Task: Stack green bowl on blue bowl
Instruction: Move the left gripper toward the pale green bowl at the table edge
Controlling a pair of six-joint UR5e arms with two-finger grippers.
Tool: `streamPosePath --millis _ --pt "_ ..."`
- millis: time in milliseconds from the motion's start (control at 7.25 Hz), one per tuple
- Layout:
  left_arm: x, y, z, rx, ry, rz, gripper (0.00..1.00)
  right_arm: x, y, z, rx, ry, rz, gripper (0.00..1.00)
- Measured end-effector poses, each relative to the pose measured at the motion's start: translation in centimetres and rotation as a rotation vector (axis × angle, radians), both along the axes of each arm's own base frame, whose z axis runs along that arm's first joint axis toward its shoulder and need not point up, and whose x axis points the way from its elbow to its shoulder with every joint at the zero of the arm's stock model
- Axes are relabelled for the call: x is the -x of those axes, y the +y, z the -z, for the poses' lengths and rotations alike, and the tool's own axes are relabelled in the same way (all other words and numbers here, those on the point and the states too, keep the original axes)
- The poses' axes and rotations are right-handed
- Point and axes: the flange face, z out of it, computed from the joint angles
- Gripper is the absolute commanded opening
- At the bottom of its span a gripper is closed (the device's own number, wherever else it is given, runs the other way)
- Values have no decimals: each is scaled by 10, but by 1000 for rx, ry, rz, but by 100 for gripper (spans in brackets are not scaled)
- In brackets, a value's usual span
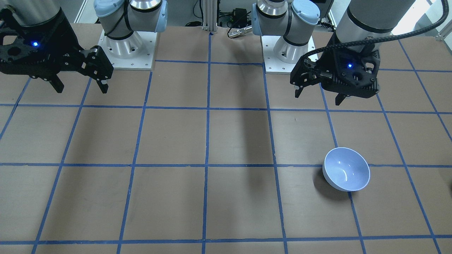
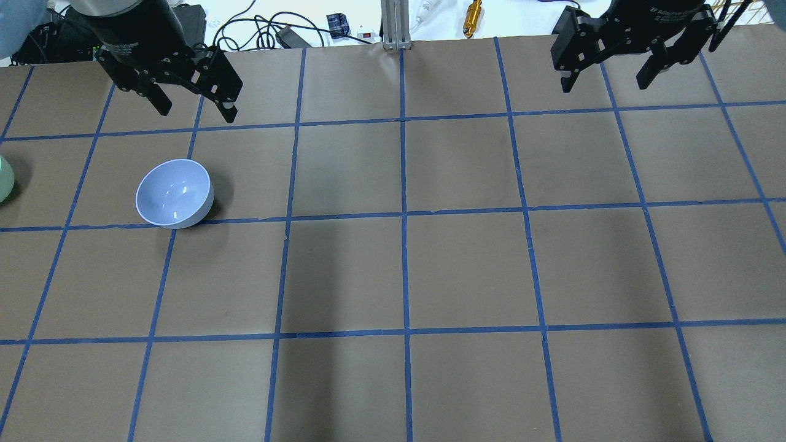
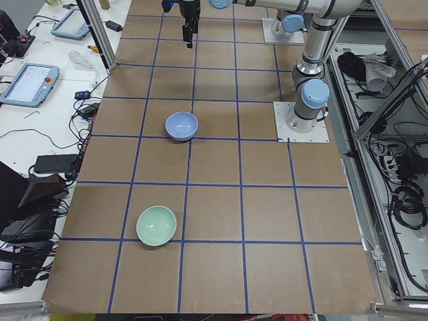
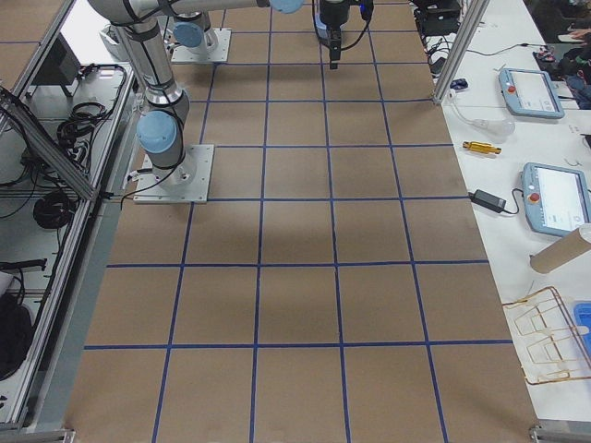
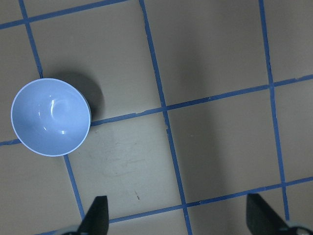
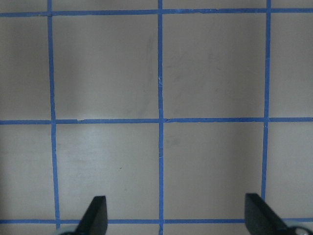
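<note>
Table (image 2: 466,270): covered in brown paper and divided into squares by a blue tape grid (image 2: 403,215).

Left arm (image 1: 374,17) and right arm (image 1: 31,10): both are raised above the table's middle, each with its tool pointing down.

Left gripper (image 2: 196,110): its fingers are spread wide with nothing between them. It hangs clear of the surface, near the blue bowl but not over it. In the left wrist view the two fingertips (image 5: 98,215) stand far apart at the lower edge, and the bowl lies off to one side.

Right gripper (image 2: 605,83): its fingers are likewise spread wide and empty, above bare paper.

Blue bowl (image 2: 175,193): it sits upright and empty on the left arm's half of the table, over a crossing of tape lines.

Green bowl (image 3: 156,225): it sits upright and empty, well apart from the blue bowl and nearer the table's left end. Its edge overlaps a tape line. Only a sliver shows at the left margin of the overhead view.
</note>
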Motion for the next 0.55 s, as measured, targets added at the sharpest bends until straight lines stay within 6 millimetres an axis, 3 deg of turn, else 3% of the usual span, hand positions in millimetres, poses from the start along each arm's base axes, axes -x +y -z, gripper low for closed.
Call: streamPosePath --millis 552 --pt "-14 -4 1 1 4 -7 100 0 0 0 0 -1 1 100"
